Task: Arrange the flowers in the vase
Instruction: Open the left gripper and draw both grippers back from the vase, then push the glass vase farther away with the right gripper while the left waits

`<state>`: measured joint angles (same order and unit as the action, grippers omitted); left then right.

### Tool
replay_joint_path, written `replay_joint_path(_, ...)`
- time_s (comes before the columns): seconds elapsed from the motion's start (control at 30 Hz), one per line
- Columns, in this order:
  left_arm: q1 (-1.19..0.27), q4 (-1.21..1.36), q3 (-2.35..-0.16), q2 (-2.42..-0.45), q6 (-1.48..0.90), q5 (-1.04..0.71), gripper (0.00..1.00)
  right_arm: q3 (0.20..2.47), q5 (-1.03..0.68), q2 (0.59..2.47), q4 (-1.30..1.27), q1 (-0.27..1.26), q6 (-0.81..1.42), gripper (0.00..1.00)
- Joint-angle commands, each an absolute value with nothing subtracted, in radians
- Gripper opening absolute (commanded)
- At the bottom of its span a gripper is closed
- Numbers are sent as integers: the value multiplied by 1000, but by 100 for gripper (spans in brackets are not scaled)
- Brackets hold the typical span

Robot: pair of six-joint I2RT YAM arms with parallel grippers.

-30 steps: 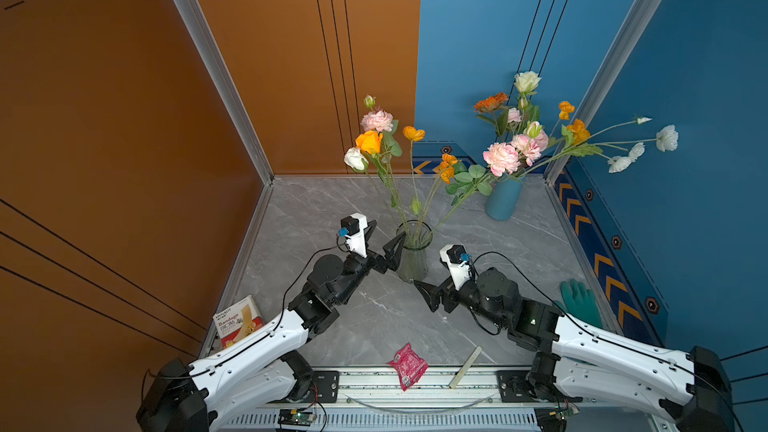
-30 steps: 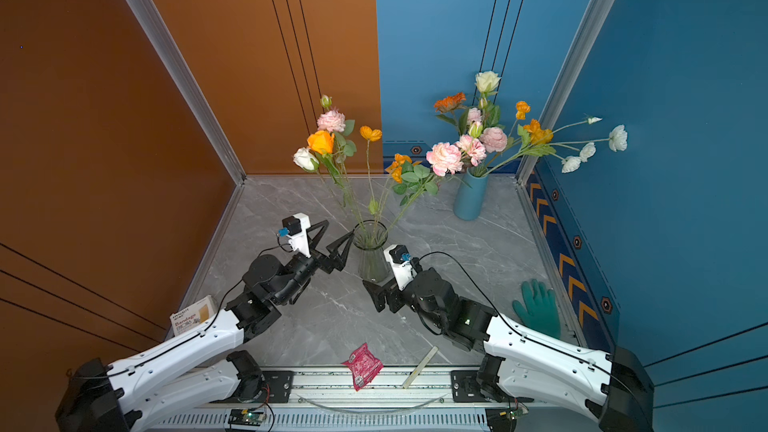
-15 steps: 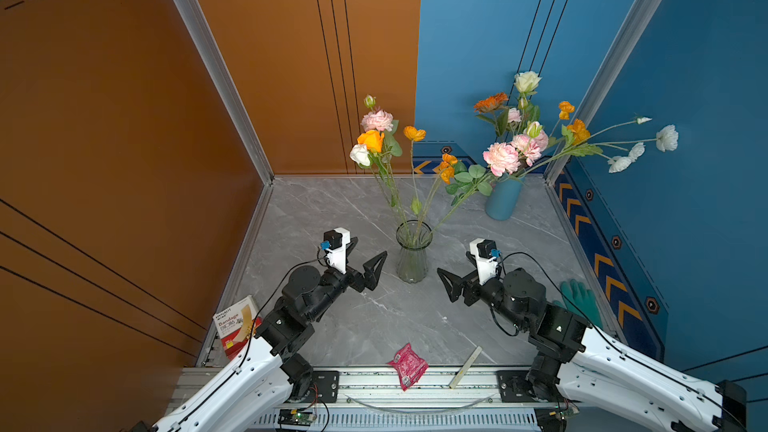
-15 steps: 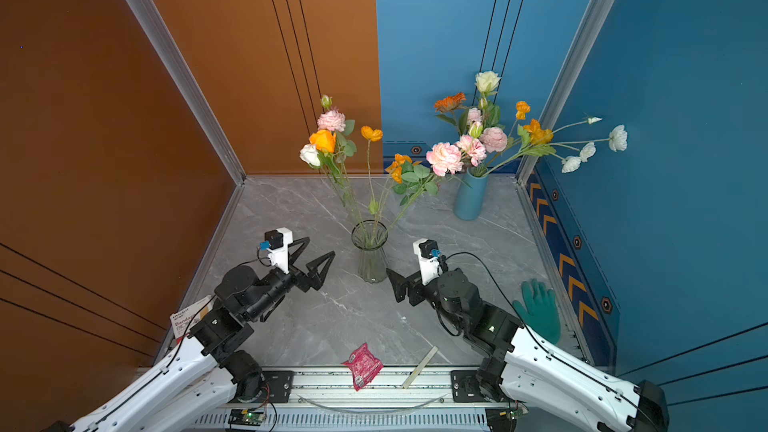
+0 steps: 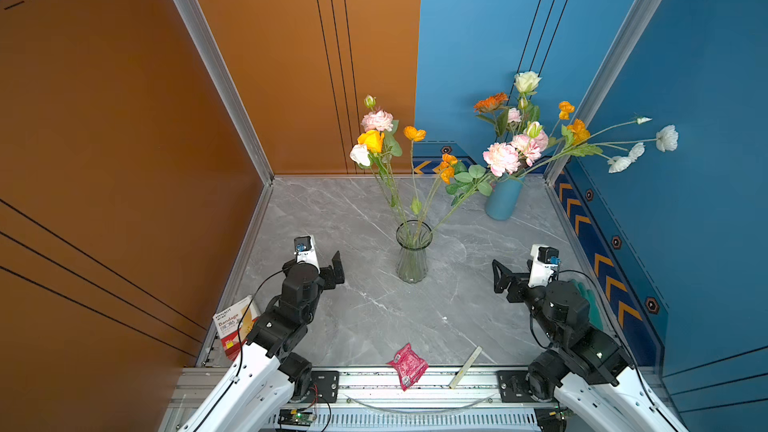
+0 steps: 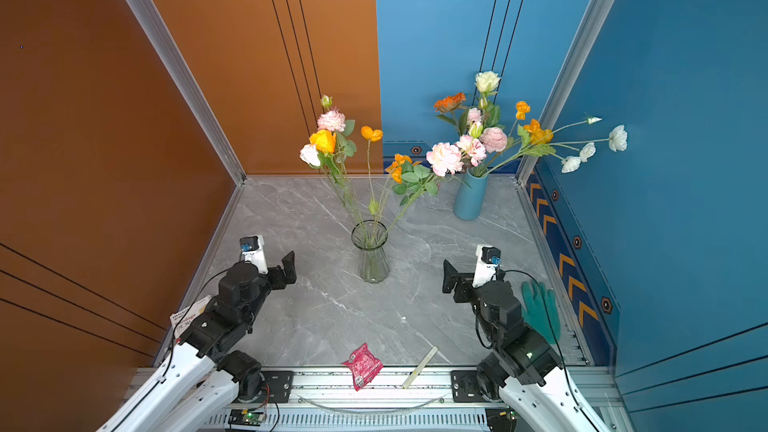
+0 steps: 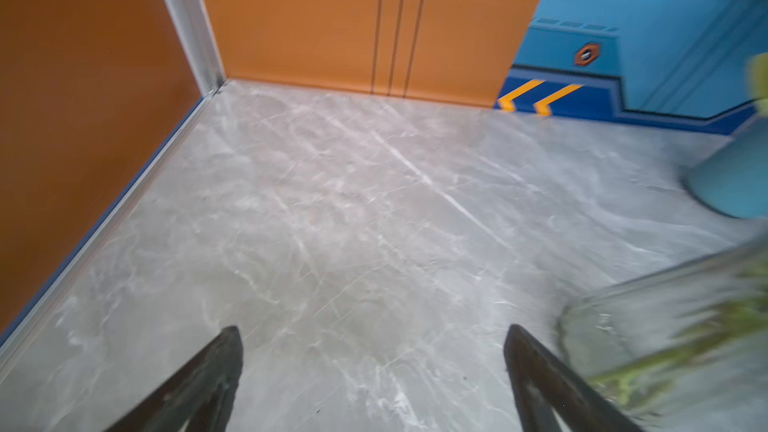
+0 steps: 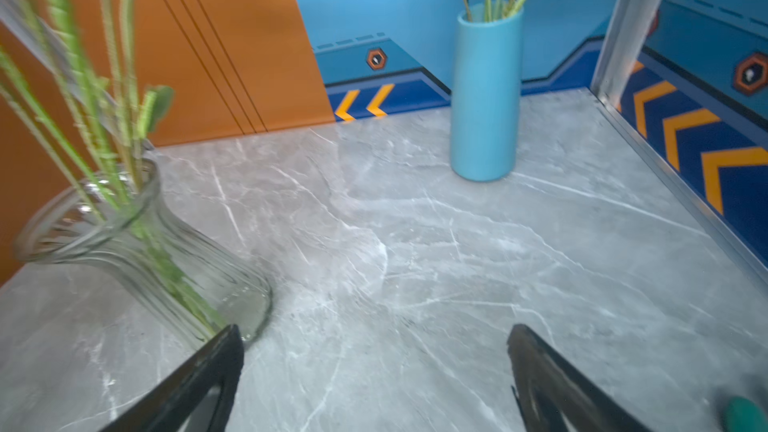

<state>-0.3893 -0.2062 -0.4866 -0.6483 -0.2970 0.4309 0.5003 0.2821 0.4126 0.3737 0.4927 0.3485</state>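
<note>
Left gripper (image 7: 372, 332): spread wide, holds nothing, hangs well above the bare table (image 5: 374, 326), left of the glass vase (image 5: 412, 257) and apart from it.
Right gripper (image 8: 376, 329): likewise spread wide and empty, right of the glass vase and apart from it, with the green glove (image 6: 540, 309) just beside the arm.
Flowers (image 5: 376, 141): several stems stand fanned out in the glass vase, with pink, yellow, white and orange blooms high above the rim. A fuller bunch (image 5: 503, 157) stands in the blue vase (image 5: 503, 201) at the back right corner. None lies on the table.
Step in hand: probably a pause between picks, or the close of the job; cannot tell which.
Next pick, if any: use the right arm, nearer the blue vase. Grasp one stem low, just above the rim, clear of leaves and neighbouring stems.
Lift: straight up until the stem foot clears the rim, since each stem stands taller than its vase. No sideways drag, or the blue vase likely tips.
Insertion: bring the foot over the glass mouth from above and thread it between the stems there. Let go only once the foot rests inside.
Risk: looks top-heavy, with long leaning stems. Keep both arms off the blooms.
Clutter: red packet (image 5: 408, 365) and pale stick (image 5: 466, 366) at the front edge, bandage box (image 5: 232, 326) at the left. Leave alone.
</note>
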Motion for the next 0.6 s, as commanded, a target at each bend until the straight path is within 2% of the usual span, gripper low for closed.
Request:
replay_joint_path(0.0, -315, -198, -523, -733, -309, 465, 98, 538, 144, 509, 437, 379, 376, 100)
replay_joint_path(0.17, -238, -171, -581, -822, -334, 217, 98, 561, -44, 562, 365, 288, 377, 100)
replay_joint_path(0.3, -259, -144, -557, -824, -280, 63, 98, 409, -334, 553, -16, 353, 394, 100)
replay_joint_path(0.37, -262, -108, -535, -802, -243, -78, 98, 345, -312, 565, -177, 448, 368, 100)
replay_joint_path(0.5, -294, -73, -558, -804, -231, -245, 98, 348, -128, 673, -277, 675, 151, 100)
replay_joint_path(0.57, -316, -52, -580, -829, -212, -326, 98, 346, -103, 752, -379, 742, 77, 100)
